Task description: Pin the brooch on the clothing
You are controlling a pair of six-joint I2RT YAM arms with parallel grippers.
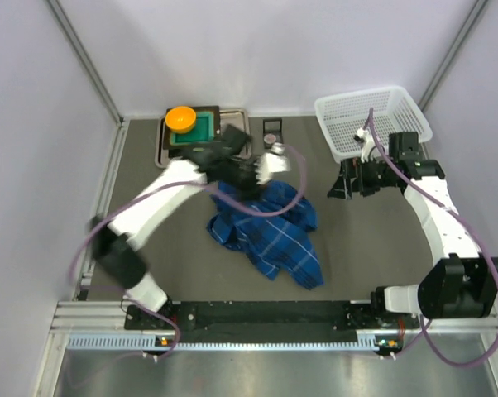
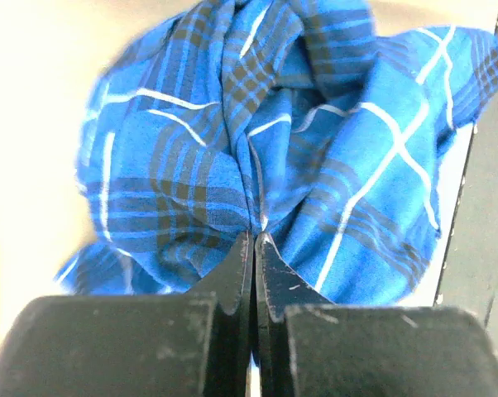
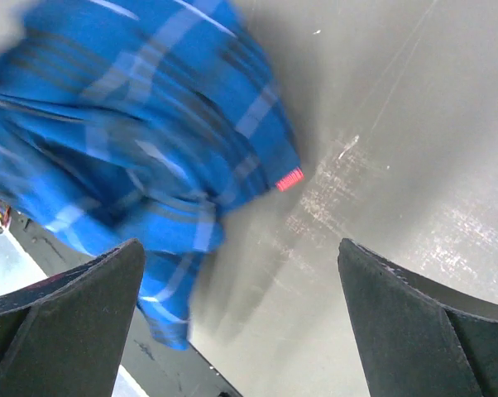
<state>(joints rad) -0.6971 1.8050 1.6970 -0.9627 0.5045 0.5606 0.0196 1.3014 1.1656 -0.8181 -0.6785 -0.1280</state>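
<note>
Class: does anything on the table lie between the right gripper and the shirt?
Nothing visible does. Only bare grey table separates the open right gripper from the shirt. The left gripper is shut on it.

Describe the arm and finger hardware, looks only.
The left arm and right arm are both built from white links with bulky black joints. A purple cable runs loose along each. The left fingers and right fingers are matte black wedges that taper to the tips. No markings are visible.
</note>
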